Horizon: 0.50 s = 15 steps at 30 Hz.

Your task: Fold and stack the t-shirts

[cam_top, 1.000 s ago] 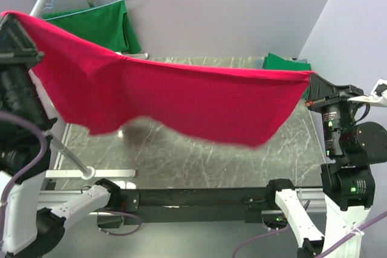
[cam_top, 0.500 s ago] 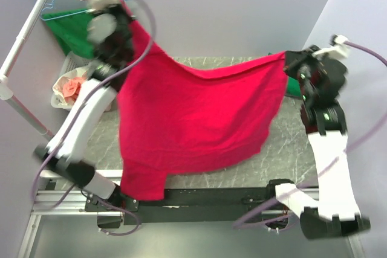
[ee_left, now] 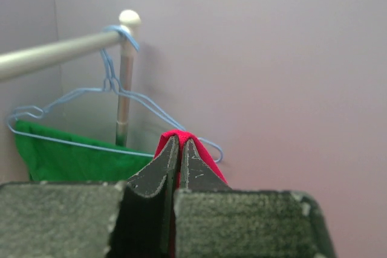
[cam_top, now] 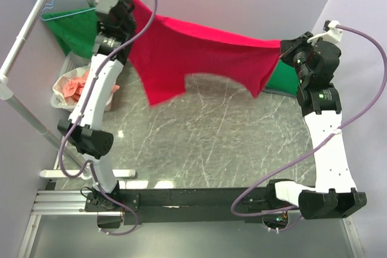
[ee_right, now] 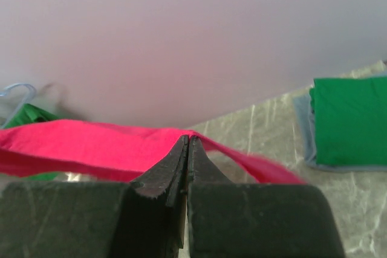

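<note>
**Red tee strung up between both arms**

The bright crimson-red cotton t-shirt (cam_top: pixel 199 52) is up in the air, stretched along its top edge between the two arms, above the far part of the grey marbled table (cam_top: pixel 211 149). High on the left, the left fingers (ee_left: pixel 158 176) are pressed together with a fold of red cloth pinched at their tips. Lower down on the right, the right fingers (ee_right: pixel 168 170) are clamped tight on the other end, with fabric running off to both sides of them. The shirt sags in between, and a flap dangles lower near the left arm.

Behind that arm, a grass-green t-shirt (cam_top: pixel 75 25) hangs on a pale blue wire hanger (ee_left: pixel 112 77) from a metal rail (ee_left: pixel 54 52). At the table's far right corner, a folded green t-shirt (ee_right: pixel 351 119) lies on a folded grey one (ee_right: pixel 302 128).
</note>
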{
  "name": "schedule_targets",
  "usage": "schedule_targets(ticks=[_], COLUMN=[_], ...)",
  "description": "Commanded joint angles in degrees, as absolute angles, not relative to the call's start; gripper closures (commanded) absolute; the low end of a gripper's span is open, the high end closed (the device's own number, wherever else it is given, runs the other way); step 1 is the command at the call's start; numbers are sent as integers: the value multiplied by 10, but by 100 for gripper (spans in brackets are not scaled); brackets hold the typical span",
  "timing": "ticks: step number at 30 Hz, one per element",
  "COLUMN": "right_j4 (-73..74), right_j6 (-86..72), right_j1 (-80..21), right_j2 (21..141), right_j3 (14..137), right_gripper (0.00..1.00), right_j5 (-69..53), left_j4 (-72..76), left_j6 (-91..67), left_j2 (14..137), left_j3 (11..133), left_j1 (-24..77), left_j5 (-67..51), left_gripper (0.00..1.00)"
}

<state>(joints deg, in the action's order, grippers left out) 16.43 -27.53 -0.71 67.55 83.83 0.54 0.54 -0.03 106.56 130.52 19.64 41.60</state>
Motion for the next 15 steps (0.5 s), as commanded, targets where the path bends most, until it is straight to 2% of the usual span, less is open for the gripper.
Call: schedule_targets(ticks=[1, 7, 11, 13, 15], right_j4=[130, 134, 146, 146, 146], right_j6=[-269, -294, -320, -345, -367], right_j1=[-3, -3, -3, -3, -3], right_j2=[642, 610, 590, 588, 591], right_j3=[860, 751, 601, 540, 451], right_gripper=[100, 100, 100, 100, 100], right_j5=[-12, -34, -53, -80, -106], left_j4=[18, -66, -134, -172, -213], left_j6=[4, -103, -226, -309, -386], left_j2=[984, 889, 814, 769, 739], left_j3=[1319, 1114, 891, 773, 697], left_j1=[200, 200, 208, 232, 288], left_j5=[389, 371, 350, 339, 378], left_gripper=[99, 99, 99, 99, 99])
